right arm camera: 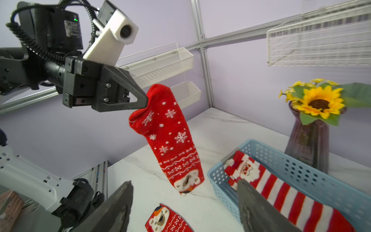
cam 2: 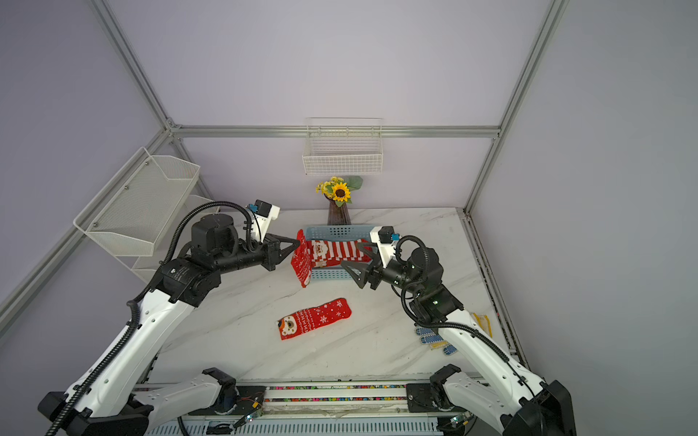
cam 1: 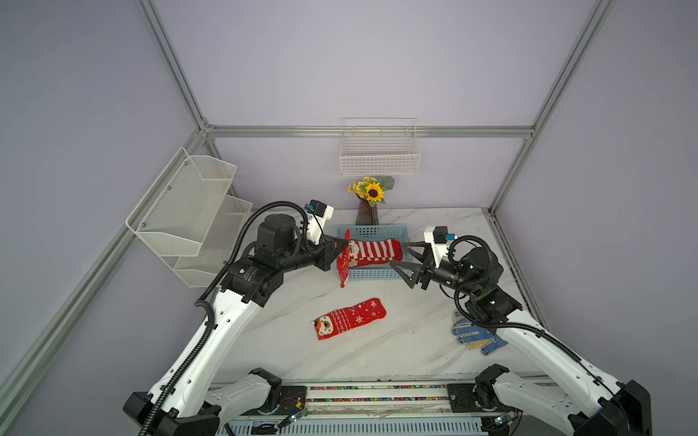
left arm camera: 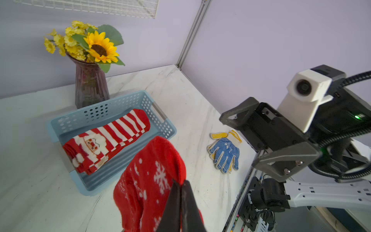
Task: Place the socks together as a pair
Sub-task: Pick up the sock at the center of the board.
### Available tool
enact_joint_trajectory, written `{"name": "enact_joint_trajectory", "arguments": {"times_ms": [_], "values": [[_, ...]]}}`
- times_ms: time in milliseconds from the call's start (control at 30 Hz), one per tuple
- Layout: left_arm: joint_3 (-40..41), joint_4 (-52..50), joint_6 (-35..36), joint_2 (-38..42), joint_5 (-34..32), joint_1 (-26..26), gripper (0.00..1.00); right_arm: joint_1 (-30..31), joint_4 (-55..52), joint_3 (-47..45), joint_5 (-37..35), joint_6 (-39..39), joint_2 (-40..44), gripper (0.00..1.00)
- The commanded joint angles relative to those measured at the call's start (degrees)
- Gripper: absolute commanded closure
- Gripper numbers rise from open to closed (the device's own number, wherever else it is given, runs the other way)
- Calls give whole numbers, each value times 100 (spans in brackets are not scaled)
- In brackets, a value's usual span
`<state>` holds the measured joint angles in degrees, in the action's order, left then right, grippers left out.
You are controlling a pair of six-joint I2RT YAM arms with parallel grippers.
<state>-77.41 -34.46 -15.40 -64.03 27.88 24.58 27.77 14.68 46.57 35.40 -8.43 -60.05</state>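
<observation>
Two hands up, one sock in the air.

L hand [cam 1: 344, 246]: jaws shut tight on the toe end of the snowflake sock [right arm camera: 170, 136]. It hangs straight down w/ the bear cuff lowest, just beside the left end of the blue basket [cam 1: 377, 276]. The cuff hangs clear of the worktop [cam 1: 287, 339].

R hand [cam 1: 397, 254]: jaws wide apart, nothing in them. It sits at the basket's other end, near the toe of the striped Santa socks [cam 1: 372, 251] lying inside (looks like two stacked; not sure).

Mate: second bear sock [cam 1: 351, 319] lies flat on the worktop, nearer me than the basket and well apart from the hanging one. Bear cuff toward my left, toe toward my right. Dotted gloves [cam 1: 476, 336] by my R arm are not part of this.

Step in hand, as I read it: pass the hanging sock from my L hand to my R hand.

Notes for doing it well:
- Bring the sock between the open R jaws first, then shut them on it.
- Pinch is small & on an edge. Move slow, no swing, or it may slip.
- Let go only once the R hand holds the sock.
- R hand takes the sock; keep it clear of the basket wall.
</observation>
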Motion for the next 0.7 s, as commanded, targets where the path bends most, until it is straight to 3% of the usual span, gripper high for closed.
{"name": "enact_joint_trajectory", "arguments": {"times_ms": [0,233,400,567,667], "values": [[-219,176,660,191,542,94,100,55,261,280,1054,1041,-334,16],[-186,-88,1248,144,695,278,100,62,1,858,1690,2623,-872,13],[-438,-584,1740,-145,282,595,100,61,-9,1409,1905,2884,-1466,13],[-629,-896,2063,-358,-87,833,100,61,-860,2107,2698,3022,-1983,24],[-731,-1036,2179,-455,-187,908,100,79,-935,2047,2993,3014,-2006,32]]}}
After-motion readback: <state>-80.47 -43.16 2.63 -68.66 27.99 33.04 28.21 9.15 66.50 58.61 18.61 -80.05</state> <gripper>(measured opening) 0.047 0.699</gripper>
